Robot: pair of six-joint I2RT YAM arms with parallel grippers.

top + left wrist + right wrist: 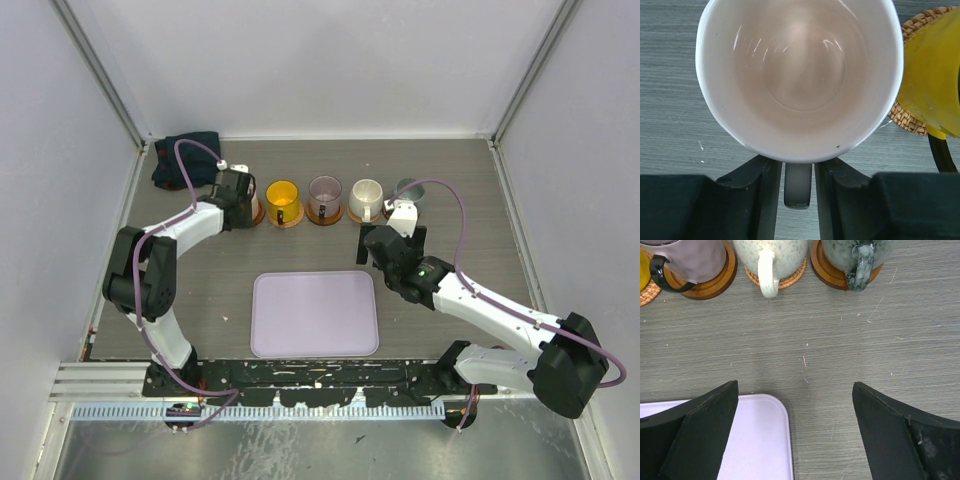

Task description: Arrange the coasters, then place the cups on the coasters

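Observation:
A pale pink cup (800,75) fills the left wrist view, its handle (798,192) between the fingers of my left gripper (799,167); thin gaps show on both sides of the handle. From above, that left gripper (236,196) hides the cup, and a sliver of brown coaster (258,214) shows beside it. To the right stand the yellow cup (283,200), purple cup (325,196), cream cup (366,197) and grey-green cup (410,190), each on a coaster. My right gripper (795,405) hangs open and empty over bare table, in front of the cream cup (771,255).
A lavender tray (315,312) lies at the table's middle front; its corner (760,440) sits under my right gripper's left finger. A dark folded cloth (185,160) lies in the back left corner. White walls close in the table on three sides.

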